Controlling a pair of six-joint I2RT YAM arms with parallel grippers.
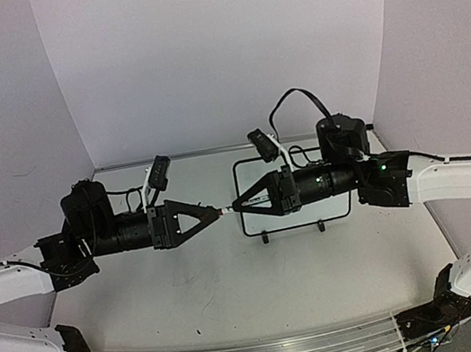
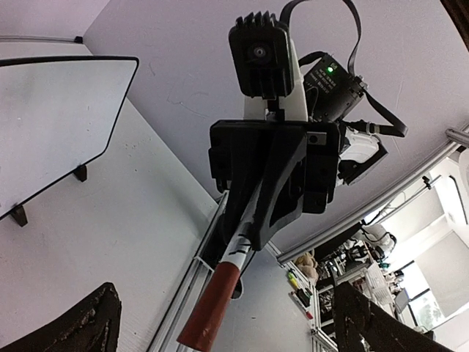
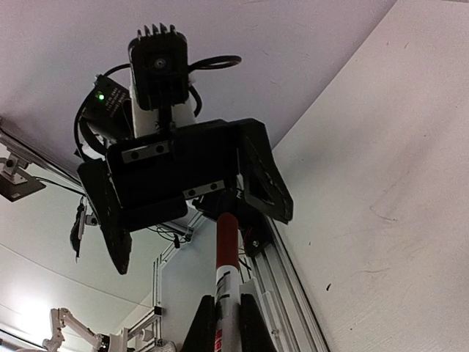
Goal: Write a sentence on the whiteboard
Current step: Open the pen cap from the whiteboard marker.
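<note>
The right gripper is pressed together on a marker. It pinches the white barrel so that the red end points at the left gripper. The left gripper's fingers stand spread on either side of that red end without closing on it.

The whiteboard sits on the table beneath and just behind the right gripper. Its long axis runs left to right and its two black feet face the arms' bases. The right arm hangs over it and is the nearer. The left gripper is off beyond the board's left edge.

The marker lies level, roughly along the board's long axis. To write, it would probably have to tip down and back toward the board. The pictures do not show which end carries the tip.

The part of the board's face that the left wrist view shows is blank. Black marks on the barrel, and red print near the right fingers, are too small to read. No brand name is legible.
</note>
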